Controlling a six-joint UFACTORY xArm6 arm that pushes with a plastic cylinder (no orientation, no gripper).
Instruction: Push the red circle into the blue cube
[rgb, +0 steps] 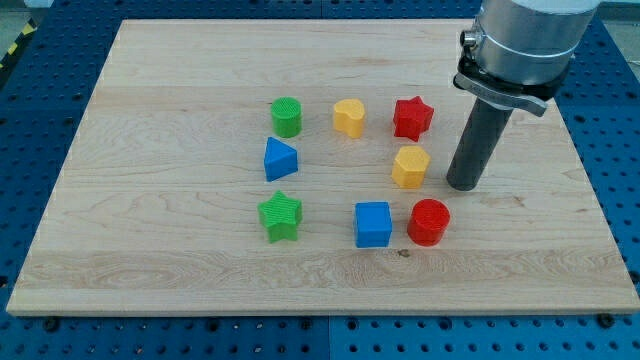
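Observation:
The red circle (429, 221) stands on the wooden board (150, 120) at the lower right of the block group. The blue cube (373, 224) stands just to its left, with a narrow gap between them. My tip (464, 185) rests on the board above and to the right of the red circle, a short way apart from it. It is just to the right of the yellow hexagonal block (410, 166).
A red star (412, 117), a yellow block (349, 117) and a green cylinder (286, 117) form a row above. A blue triangle (279, 159) and a green star (280, 216) lie at the left. The board's right edge is near the rod.

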